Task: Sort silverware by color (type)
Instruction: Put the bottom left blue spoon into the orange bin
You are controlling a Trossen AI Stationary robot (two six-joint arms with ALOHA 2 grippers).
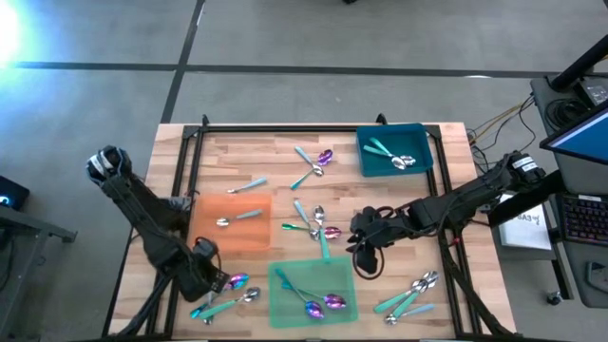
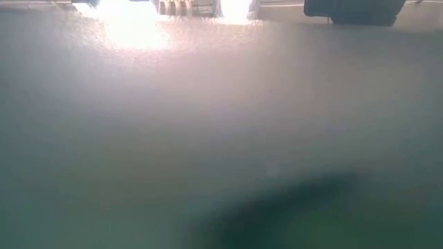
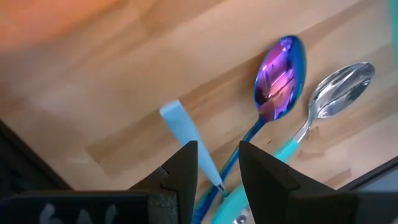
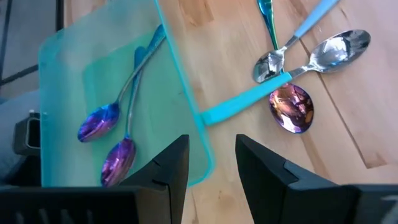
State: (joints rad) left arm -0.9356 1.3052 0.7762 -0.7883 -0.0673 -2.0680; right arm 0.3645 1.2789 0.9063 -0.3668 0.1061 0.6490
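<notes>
My left gripper (image 3: pixel 217 149) is open at the table's near left (image 1: pixel 217 277), pointing down over a small cluster of spoons. An iridescent purple spoon (image 3: pixel 280 74), a silver spoon (image 3: pixel 342 90) and a pale blue handle (image 3: pixel 180 124) lie flat on the wood. The blue handles run under the gap between my fingers. My right gripper (image 4: pixel 211 146) hangs open at mid-table (image 1: pixel 366 249), above the green mat's edge (image 4: pixel 186 93). Two purple spoons (image 4: pixel 99 124) lie on that mat. A silver spoon (image 1: pixel 228 220) lies on the orange mat (image 1: pixel 252 236).
The teal bin (image 1: pixel 366 142) at the far right holds silver spoons. More spoons lie at the far middle (image 1: pixel 313 163), in the middle (image 1: pixel 313 223) and at the near right (image 1: pixel 413 293). A black rail (image 1: pixel 285 128) frames the table. The low view is blurred.
</notes>
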